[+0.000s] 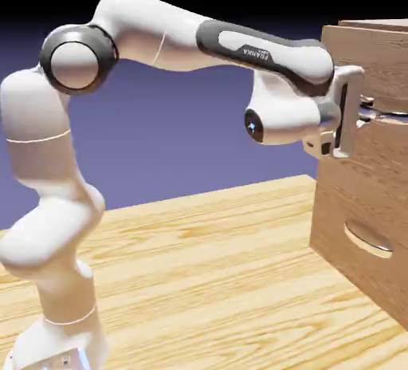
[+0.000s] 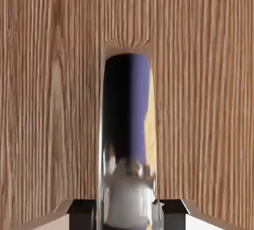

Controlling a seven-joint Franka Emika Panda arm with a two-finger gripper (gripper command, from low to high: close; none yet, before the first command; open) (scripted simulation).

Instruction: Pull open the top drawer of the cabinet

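In the exterior view, the arm is reaching across from the left of the frame, and its fingers (image 1: pixel 363 112) are meeting the handle (image 1: pixel 390 113) of the top drawer (image 1: pixel 386 77) at the right edge, upper part of the frame. The cabinet (image 1: pixel 331 193) is standing on the pale plank surface (image 1: pixel 215 281), its lower panel (image 1: pixel 366 201) showing a crescent slot (image 1: pixel 368 238) at lower right. The drawer is looking shut or nearly so. The pull should be running straight back toward the left of the frame, square to the front, slow at first, with the wrist keeping its angle so that the grip is not sliding off the curved metal.

In the hand view, the shiny handle is running from the middle down to the bottom edge, mirroring its surroundings. The fingers are closing on it from both sides at the bottom, only the handle's width apart, seemingly gripping it. Any sideways drift while pulling could be twisting them loose.
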